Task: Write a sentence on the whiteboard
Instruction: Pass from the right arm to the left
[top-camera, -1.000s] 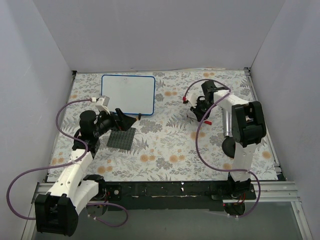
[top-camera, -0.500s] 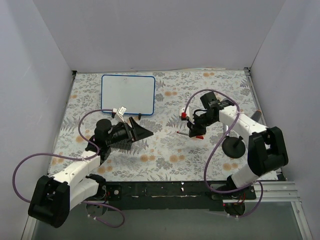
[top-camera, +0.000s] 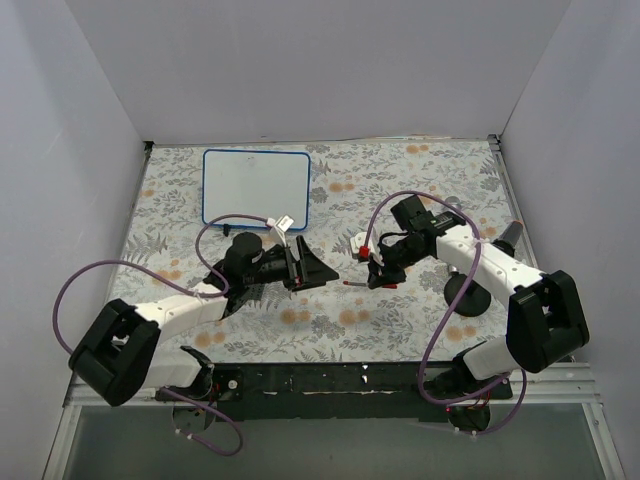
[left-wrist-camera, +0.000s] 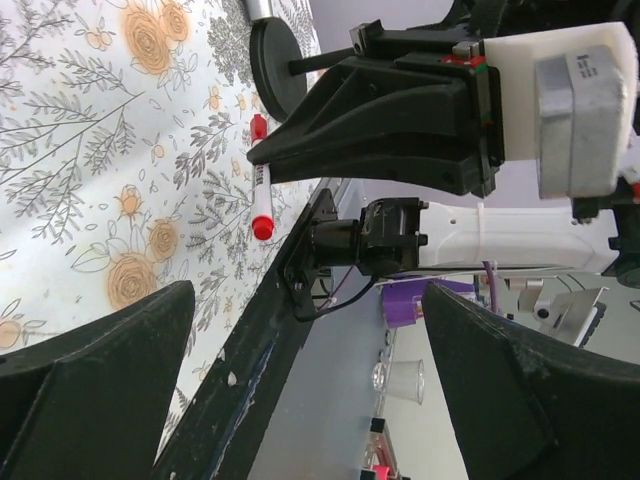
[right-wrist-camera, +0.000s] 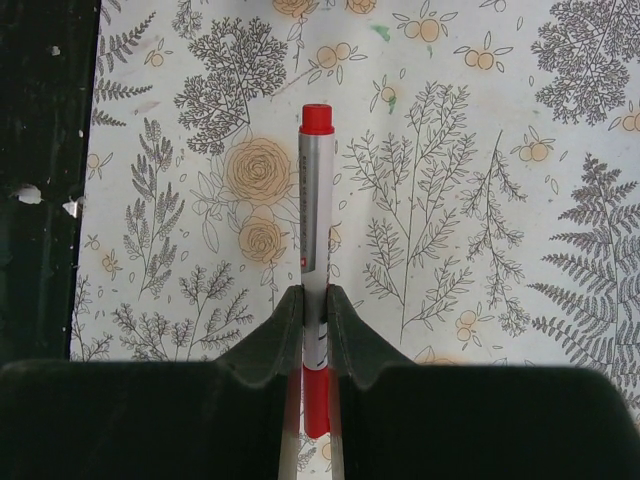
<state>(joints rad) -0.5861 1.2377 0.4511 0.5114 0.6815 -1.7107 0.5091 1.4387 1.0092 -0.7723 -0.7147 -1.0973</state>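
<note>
Whiteboard (top-camera: 256, 189) lies flat at the 11 o'clock corner of the bench (top-camera: 420, 180), its far edge near the back wall. Right gripper (right-wrist-camera: 316, 300) is clenched on a red-capped marker (right-wrist-camera: 316, 200). Its fingers pinch the grey barrel near one end, and the rest points to 12 o'clock in the wrist view, low over the floral cover. Left gripper (left-wrist-camera: 305, 295) is spread wide, holds nothing and is rolled onto its side. In the top view it faces the right gripper at its 3 o'clock, a small gap between them. A black round stand (top-camera: 462, 293) sits at 4 o'clock of the right gripper, close to that arm. Open floral bench lies between both grippers and the whiteboard, which is at 11 o'clock of the left gripper. A purple cable (top-camera: 215, 225) loops just beside the board's near edge.
</note>
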